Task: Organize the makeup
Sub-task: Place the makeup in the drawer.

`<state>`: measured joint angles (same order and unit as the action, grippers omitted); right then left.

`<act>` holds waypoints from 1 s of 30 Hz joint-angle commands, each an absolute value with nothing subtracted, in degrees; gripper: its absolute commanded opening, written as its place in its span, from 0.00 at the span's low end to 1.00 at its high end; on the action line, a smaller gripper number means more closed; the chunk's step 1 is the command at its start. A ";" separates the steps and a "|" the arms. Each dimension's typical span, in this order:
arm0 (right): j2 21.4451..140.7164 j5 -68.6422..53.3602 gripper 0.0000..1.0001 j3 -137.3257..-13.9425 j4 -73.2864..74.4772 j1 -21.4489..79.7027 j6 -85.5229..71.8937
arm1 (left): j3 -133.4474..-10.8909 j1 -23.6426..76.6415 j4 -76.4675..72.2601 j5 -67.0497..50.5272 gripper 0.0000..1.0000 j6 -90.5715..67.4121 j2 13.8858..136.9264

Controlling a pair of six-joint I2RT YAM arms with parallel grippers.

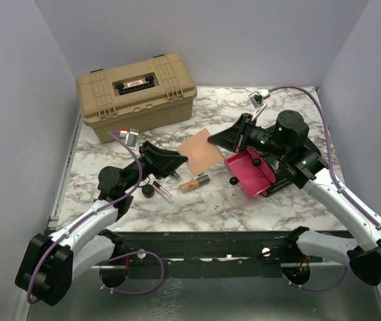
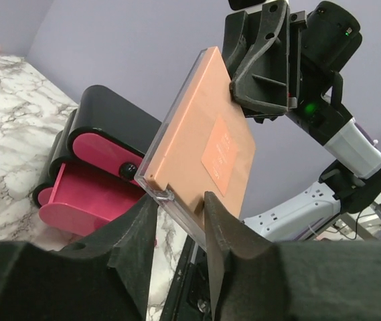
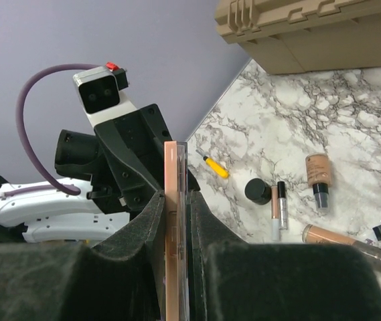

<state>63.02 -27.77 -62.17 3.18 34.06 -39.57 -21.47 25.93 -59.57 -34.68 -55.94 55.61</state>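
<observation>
Early, I'd say. Loose on the marble table point(image 1: 190, 208) nearest the arms: one black jar point(image 3: 257, 190), two slim tubes point(image 3: 277, 210) side by side, one peach bottle point(image 3: 319, 175), one long copper tube point(image 3: 344, 241), plus one yellow screwdriver point(image 3: 214, 166), not makeup. One flat square compact point(image 2: 203, 134) hangs mid-air between the arms, with the left gripper point(image 2: 177, 207) closing on its lower edge and the right gripper point(image 3: 175, 197) clamped on the opposite edge. Beyond it, one pink drawer point(image 1: 244, 180) is pulled out with nothing visibly stowed, and one tan case point(image 1: 136, 93) sits at the back.
</observation>
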 commanded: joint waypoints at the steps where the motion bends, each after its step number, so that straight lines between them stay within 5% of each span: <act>1: 64.78 -29.94 0.17 -63.88 5.69 34.34 -37.88 | -21.13 26.19 -68.58 -37.10 0.33 -58.08 54.65; 8: 65.48 -31.73 0.17 -63.27 4.42 34.36 -37.92 | -20.39 26.19 -74.23 -36.67 0.41 -60.96 55.96; 18: 65.57 -32.66 0.17 -62.41 2.96 34.37 -38.06 | -20.03 26.19 -74.97 -35.37 0.38 -61.62 57.25; 21: 66.21 -33.14 0.17 -62.71 3.22 34.37 -37.93 | -20.08 26.19 -74.99 -35.63 0.25 -61.56 57.46; 25: 66.97 -33.68 0.20 -63.12 4.89 34.37 -36.80 | -19.86 26.19 -75.00 -35.10 0.21 -61.61 57.84; 30: 67.99 -26.94 0.28 -65.60 12.97 34.32 -33.18 | -19.44 26.19 -75.01 -32.82 0.00 -62.10 58.72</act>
